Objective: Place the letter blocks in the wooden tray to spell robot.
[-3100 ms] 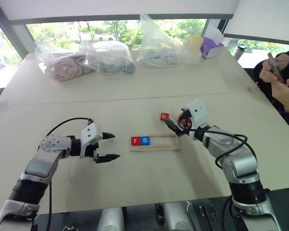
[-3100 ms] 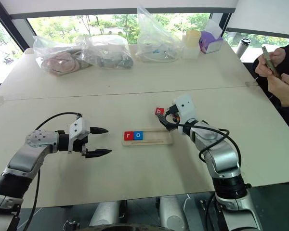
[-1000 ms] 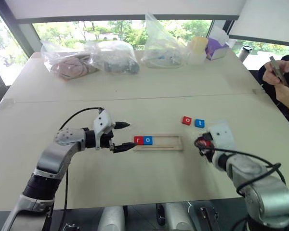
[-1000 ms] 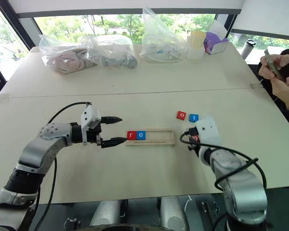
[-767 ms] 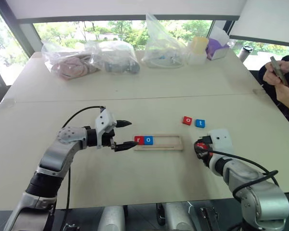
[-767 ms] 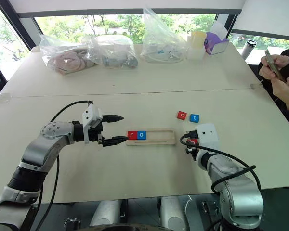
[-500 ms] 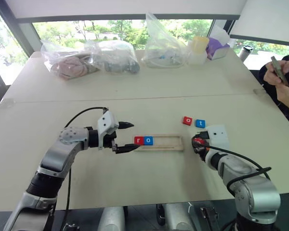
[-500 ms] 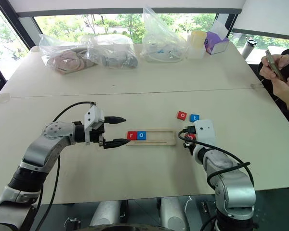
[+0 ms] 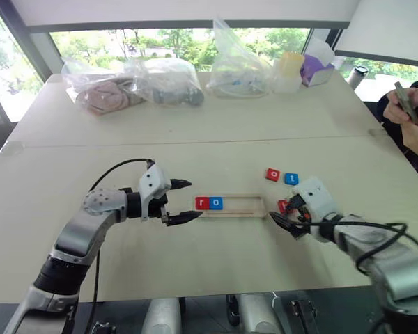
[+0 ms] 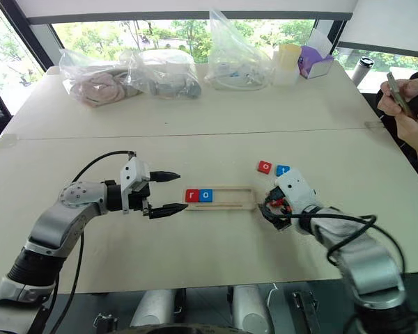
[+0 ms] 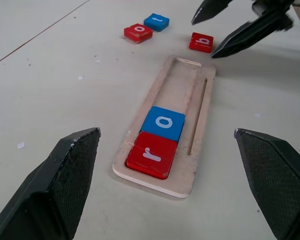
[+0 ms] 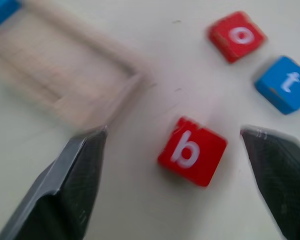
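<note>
At the middle of the bench (image 9: 216, 271): wooden tray (image 9: 240, 205), long axis left to right. Contents: red "r" block (image 9: 202, 203) at its left end, blue "o" block (image 9: 216, 203) touching it on the right; the remaining slots bare.

Just off the tray's right end, on the bench: red "b" block (image 12: 192, 151), lying flat. Farther back, near it: red "o" block (image 9: 272, 175) and blue "t" block (image 9: 291, 179), side by side, apart from each other.

Right end effector (image 12: 176, 180): fingers spread wide, straddling the "b" block without touching it.

Left end effector (image 9: 183, 201): fingers apart, holding nothing, just off the tray's left end, pointing at it.

Far edge of bench: clear plastic bags (image 9: 167, 80) with contents.
</note>
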Motion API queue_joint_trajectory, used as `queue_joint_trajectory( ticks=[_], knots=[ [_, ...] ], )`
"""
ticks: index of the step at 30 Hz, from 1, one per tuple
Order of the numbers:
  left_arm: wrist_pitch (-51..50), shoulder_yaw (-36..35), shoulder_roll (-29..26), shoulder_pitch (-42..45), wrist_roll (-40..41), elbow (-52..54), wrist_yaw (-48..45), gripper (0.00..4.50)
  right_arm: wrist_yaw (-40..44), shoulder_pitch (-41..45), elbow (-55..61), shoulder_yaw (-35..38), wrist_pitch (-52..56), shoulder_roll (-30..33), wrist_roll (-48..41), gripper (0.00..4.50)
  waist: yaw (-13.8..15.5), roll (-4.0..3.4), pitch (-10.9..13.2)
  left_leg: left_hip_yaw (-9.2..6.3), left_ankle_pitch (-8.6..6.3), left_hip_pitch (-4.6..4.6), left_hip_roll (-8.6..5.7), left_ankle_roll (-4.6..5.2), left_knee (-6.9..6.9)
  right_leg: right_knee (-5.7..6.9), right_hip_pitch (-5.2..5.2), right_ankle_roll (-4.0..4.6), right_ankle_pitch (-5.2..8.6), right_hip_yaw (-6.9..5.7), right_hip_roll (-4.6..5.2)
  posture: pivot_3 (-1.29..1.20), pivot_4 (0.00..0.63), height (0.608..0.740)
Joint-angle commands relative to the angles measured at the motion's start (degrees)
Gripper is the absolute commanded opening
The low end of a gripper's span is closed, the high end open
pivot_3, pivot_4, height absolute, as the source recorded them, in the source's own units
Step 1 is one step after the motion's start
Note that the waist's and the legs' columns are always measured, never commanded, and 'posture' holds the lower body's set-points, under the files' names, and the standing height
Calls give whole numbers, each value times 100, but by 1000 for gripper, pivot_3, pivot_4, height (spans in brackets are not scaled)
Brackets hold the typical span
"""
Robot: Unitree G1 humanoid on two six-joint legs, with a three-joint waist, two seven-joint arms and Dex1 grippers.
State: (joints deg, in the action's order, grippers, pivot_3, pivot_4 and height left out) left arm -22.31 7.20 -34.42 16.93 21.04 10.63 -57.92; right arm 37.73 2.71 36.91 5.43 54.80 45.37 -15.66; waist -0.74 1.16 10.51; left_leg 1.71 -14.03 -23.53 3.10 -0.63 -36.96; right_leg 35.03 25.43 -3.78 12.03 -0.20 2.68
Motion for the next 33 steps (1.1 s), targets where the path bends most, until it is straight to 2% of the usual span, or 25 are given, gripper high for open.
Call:
queue_joint_trajectory(
  ticks=[1,4,6,9,13,18,28,31,33],
  knots=[
    [48,-103,5,44,51,148,34,4500,1258,-141,-499,228,-1568,631,-127,4466,0,2,1,0,0,0,0,0,-1,0,-1,0,0,0,-1,0,150,740],
    [99,-127,75,69,92,159,77,4500,2269,33,-1736,22,-2953,1105,32,4466,0,7,4,-1,0,0,-1,0,-2,0,-3,-1,0,0,-2,0,150,740],
    [83,-137,85,18,122,247,92,4500,2766,403,-2649,-149,-3680,1148,63,4466,-20,13,9,1,0,1,-4,0,-8,0,-6,-1,0,2,0,0,150,740],
    [62,-166,46,-61,154,345,87,4500,3289,966,-3481,-343,-4010,1015,-81,4466,-29,12,15,5,1,2,-5,1,-13,2,-6,0,-1,7,-1,0,150,740],
    [-82,-283,-105,-240,310,629,46,4500,3644,1668,-4633,-876,-4749,839,404,4466,-19,13,17,1,1,7,-4,1,-9,12,-5,1,-2,7,-7,0,150,740],
    [-266,-389,-321,-415,507,913,-27,4500,3976,1874,-5006,-1138,-5099,713,516,4466,25,8,20,1,1,4,-6,2,-5,13,-6,8,-6,8,-4,0,150,740],
    [-222,-458,-467,-378,557,912,-82,4500,3987,2097,-5548,-1358,-5558,510,881,4466,4,8,20,3,2,14,-9,1,-19,18,-16,3,-4,13,-3,0,150,740],
    [-210,-446,-450,-377,516,910,-70,4500,3964,2199,-5753,-1358,-5643,471,915,3627,2,8,19,3,2,17,-9,1,-19,19,-21,8,-7,13,-4,0,150,740],
    [-196,-434,-437,-382,488,902,-60,4500,3955,2278,-5862,-1348,-5708,452,924,2746,-1,8,19,3,2,18,-9,1,-22,18,-23,8,-8,13,-3,0,150,740]
  ],
)
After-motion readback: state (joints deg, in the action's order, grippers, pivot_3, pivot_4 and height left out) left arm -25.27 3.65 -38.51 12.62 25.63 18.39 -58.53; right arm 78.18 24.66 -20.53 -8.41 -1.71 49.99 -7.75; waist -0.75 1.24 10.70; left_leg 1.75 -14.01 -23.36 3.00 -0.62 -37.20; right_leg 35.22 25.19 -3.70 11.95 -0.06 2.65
